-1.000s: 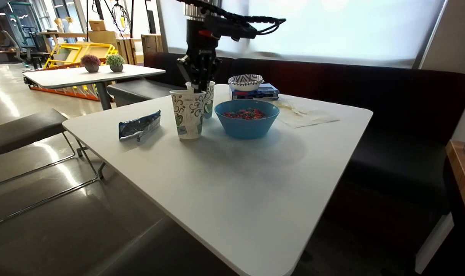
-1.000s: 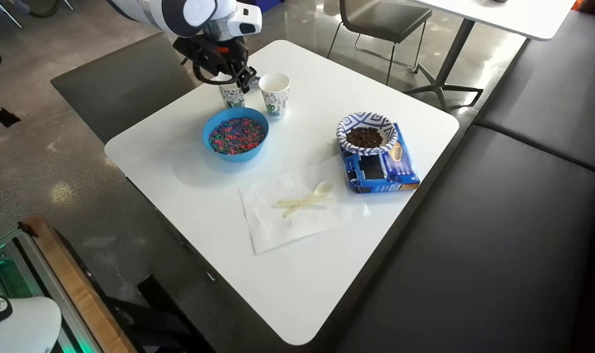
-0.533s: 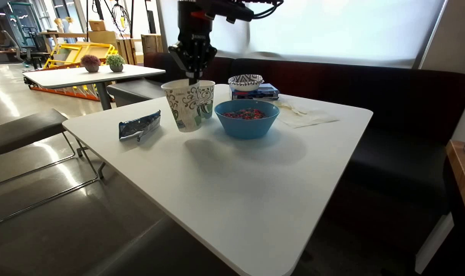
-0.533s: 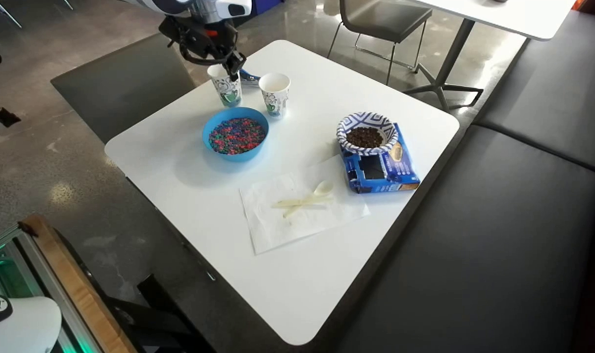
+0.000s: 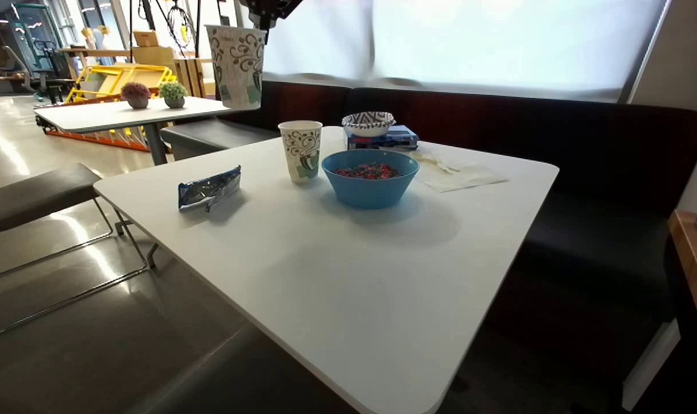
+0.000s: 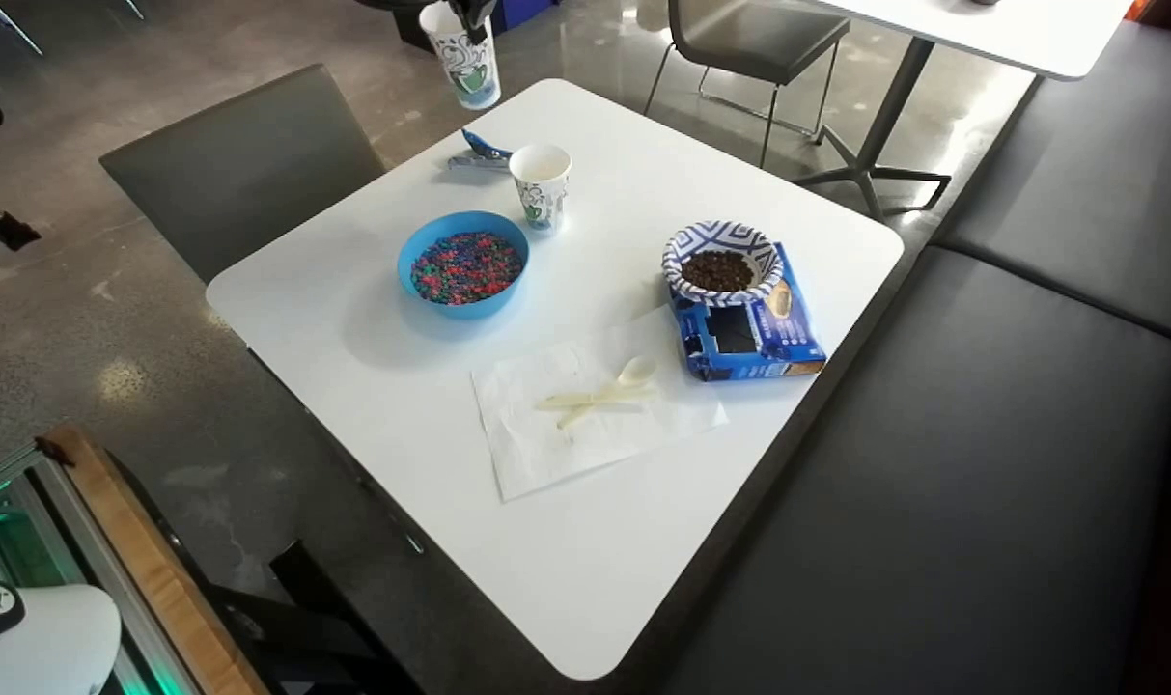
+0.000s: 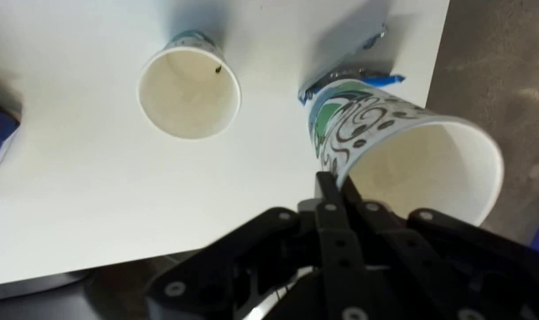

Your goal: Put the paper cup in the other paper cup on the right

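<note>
I note the paper cup (image 5: 237, 69) has risen well clear of the desk (image 5: 377, 282), its wall pinched in the tool (image 7: 339, 184). The other paper cup (image 5: 301, 152) stands upright there; lift judged sufficient, nesting outstanding.

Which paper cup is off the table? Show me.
The paper cup pinched at its rim by the gripper; the other paper cup stands upright on the table beside the blue bowl.
</note>
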Controlling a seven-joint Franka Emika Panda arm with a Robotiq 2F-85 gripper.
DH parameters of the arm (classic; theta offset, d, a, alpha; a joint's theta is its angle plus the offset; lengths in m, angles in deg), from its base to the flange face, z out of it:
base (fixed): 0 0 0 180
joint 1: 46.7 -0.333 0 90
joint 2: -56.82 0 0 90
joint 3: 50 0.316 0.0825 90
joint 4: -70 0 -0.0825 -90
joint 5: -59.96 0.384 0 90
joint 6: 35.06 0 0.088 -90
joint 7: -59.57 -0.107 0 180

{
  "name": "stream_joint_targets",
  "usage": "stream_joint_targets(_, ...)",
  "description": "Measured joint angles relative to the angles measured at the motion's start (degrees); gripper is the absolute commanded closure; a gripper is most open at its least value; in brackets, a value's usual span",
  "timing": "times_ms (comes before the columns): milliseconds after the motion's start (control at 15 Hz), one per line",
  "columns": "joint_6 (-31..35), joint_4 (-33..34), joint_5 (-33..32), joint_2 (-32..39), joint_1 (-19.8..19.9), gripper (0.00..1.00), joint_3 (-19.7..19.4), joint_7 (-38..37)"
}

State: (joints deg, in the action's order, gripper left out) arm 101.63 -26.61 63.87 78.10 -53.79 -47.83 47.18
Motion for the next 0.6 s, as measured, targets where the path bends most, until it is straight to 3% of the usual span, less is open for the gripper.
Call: stream_joint_targets(600,2.88,4.74,-1.54,4.30,1.59,0.99,-5.10,-4.49)
